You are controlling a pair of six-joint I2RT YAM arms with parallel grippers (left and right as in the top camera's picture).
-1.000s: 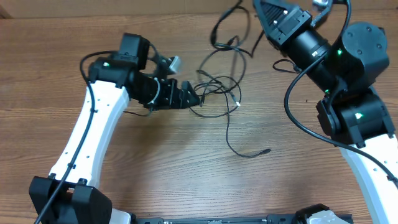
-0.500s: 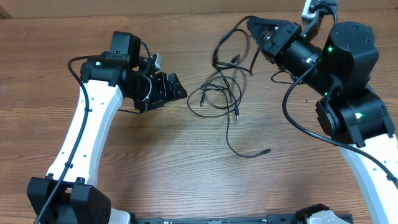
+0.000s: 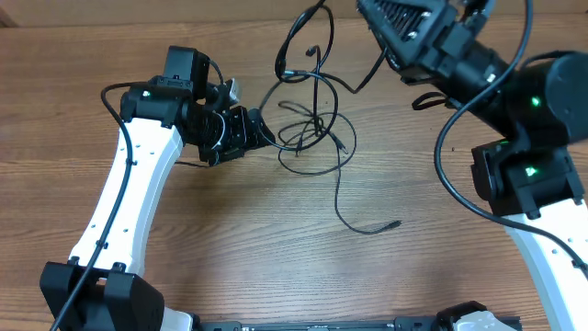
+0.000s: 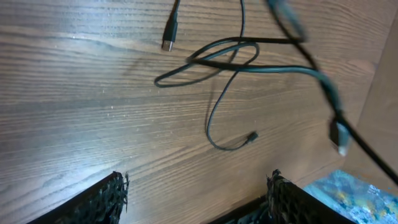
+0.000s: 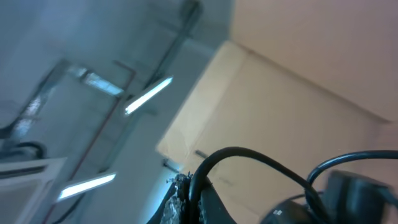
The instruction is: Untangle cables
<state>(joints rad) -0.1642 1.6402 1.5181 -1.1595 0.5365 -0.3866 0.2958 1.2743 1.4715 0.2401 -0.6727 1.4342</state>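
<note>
My cables point(image 3: 312, 124) are black along their length, with small silvery tips at the plugs. In my left wrist view one strand reads as dark greenish-grey. The table point(image 3: 276, 276) is warm brown wood with fine darker grain streaks. My left claw point(image 3: 264, 138) is black, and its fingers point(image 4: 102, 200) have a fine cross-hatched texture. My right claw point(image 3: 367, 9) is black too. My arms point(image 3: 138, 184) are white shells with black joints, dotted with small green lights point(image 3: 533, 99). A blue mottled patch point(image 4: 348, 196) shows beyond the table's edge. My right wrist view takes in tan cardboard point(image 5: 298, 93) and a grey ceiling point(image 5: 62, 37) with white strip lights point(image 5: 149, 93).
</note>
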